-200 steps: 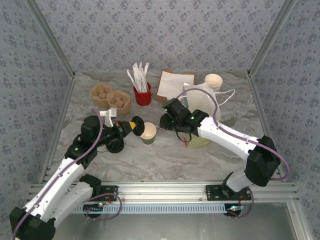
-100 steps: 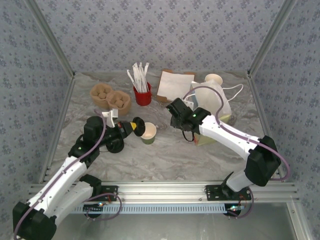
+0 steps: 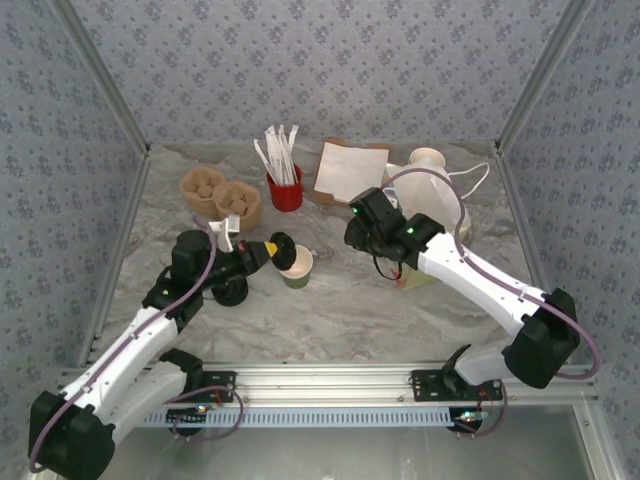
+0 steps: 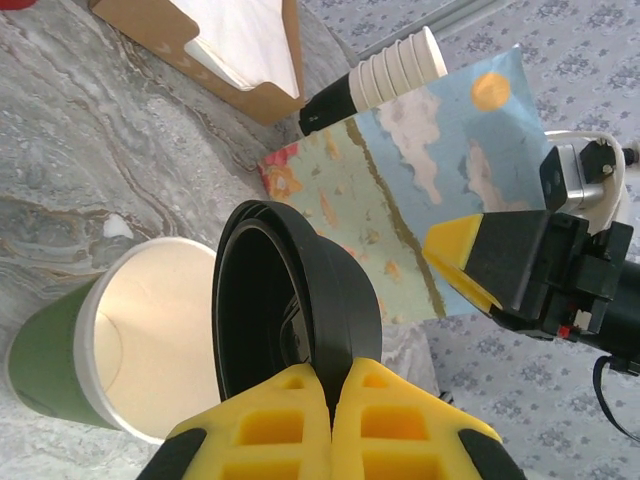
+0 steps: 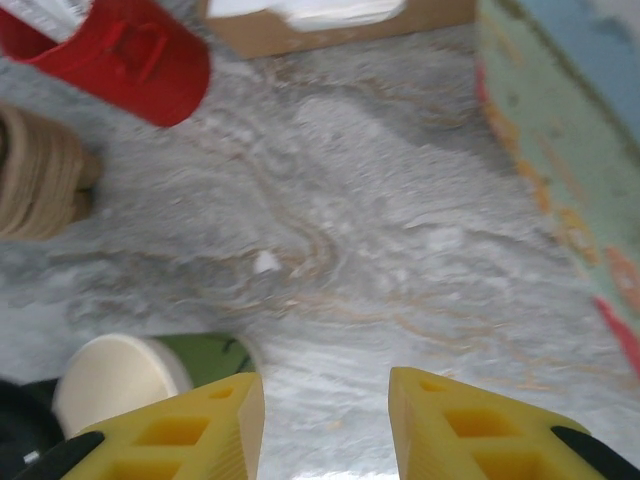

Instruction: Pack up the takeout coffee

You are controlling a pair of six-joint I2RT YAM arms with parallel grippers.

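Left gripper [image 4: 333,385], clamped on the black lid [image 4: 295,300], had tipped it closer above the open green cup [image 4: 125,335] — capping not yet done. Right gripper [image 5: 325,420], jaws apart and empty, had drawn back right of the cup — access cleared.

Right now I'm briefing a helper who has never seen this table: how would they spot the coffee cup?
From the red holder of white sticks at the back of the table, come toward the arms: the cup stands upright and open, beside the black lid pinched in the left gripper. Unlike the pale stacked cups at back right, it is dark green with a cream rim.
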